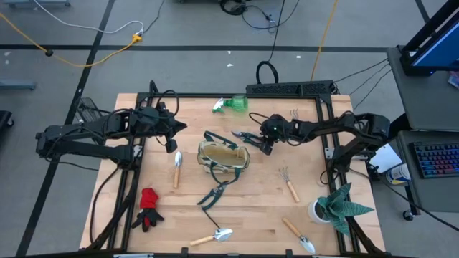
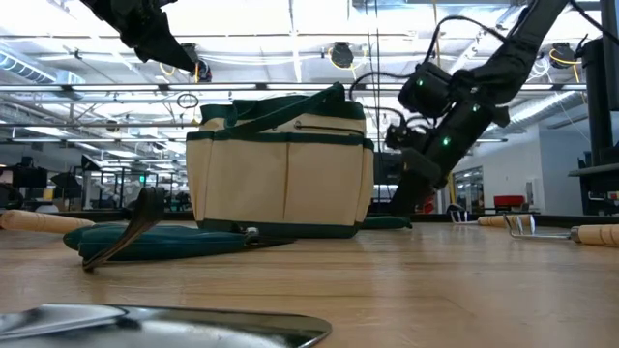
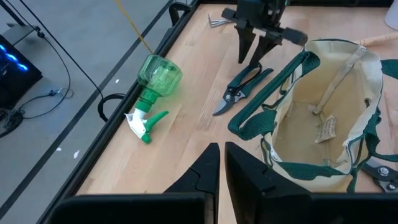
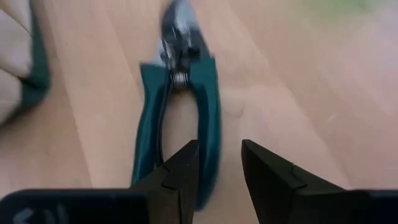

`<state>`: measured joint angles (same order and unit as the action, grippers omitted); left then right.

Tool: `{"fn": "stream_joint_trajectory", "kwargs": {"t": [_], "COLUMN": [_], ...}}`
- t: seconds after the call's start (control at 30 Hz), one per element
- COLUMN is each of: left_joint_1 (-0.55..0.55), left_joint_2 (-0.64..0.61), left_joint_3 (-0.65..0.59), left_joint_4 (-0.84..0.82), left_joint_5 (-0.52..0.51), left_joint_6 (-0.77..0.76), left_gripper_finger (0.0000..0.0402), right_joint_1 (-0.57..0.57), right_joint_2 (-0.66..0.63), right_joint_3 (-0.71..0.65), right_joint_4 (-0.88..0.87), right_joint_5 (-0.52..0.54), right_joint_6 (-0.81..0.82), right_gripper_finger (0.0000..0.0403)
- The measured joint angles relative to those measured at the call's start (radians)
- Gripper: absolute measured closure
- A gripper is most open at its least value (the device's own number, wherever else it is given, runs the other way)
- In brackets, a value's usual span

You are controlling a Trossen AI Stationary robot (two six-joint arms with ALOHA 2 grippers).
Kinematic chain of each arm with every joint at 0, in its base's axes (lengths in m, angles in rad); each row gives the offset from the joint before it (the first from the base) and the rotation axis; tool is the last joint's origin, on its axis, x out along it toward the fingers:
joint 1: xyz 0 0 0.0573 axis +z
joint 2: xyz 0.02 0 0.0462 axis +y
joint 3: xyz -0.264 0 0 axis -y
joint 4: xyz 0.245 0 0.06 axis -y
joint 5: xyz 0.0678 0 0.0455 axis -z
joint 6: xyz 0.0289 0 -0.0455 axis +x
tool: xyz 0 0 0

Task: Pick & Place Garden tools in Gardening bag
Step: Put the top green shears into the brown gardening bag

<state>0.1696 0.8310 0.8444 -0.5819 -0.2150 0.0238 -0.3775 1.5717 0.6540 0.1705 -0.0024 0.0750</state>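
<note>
Just right of centre in the high view, the right gripper (image 1: 262,143) is hanging low over the teal-handled metal pruning shears (image 1: 247,134), lying on the wooden table (image 1: 251,208) just beside the upper right corner of the cream-and-green fabric gardening bag (image 1: 224,158). Its jaws are standing part open, gripping nothing; in the right wrist view one shear handle (image 4: 210,118) is running down between the fingertips (image 4: 184,163), the other handle sitting outside the left finger.

Judgement for the pick: the gripper should be straddling one handle or both squarely, dropping until the fingers are near the wood, then closing across the handle's width, not along it, so the shears are not pivoting out. Grabbing near the spring is likely keeping the balance better.

The shears' long axis is running roughly left-right with a slight tilt in the high view, blades pointing left, handles toward the right gripper.

At the upper left, the left gripper (image 1: 174,127) is waiting above the table, jaws clenched and empty.
</note>
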Motion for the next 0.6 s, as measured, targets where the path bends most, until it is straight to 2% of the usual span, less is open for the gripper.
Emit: {"fn": "stream_joint_trajectory", "kwargs": {"t": [0.27,0.6], "left_joint_1": [0.0,0.0], "left_joint_2": [0.0,0.0], "left_joint_3": [0.0,0.0], "left_joint_4": [0.0,0.0], "left_joint_5": [0.0,0.0], "left_joint_6": [-0.003,-0.005], "left_gripper_finger": [0.0371,0.0371], "right_joint_1": [0.0,-0.002], "right_joint_2": [0.135,0.143], "right_joint_3": [0.002,0.002], "right_joint_4": [0.113,0.109], "right_joint_5": [0.003,0.003], "right_joint_6": [-0.02,-0.064], "right_gripper_finger": [0.0289,0.0299]}}
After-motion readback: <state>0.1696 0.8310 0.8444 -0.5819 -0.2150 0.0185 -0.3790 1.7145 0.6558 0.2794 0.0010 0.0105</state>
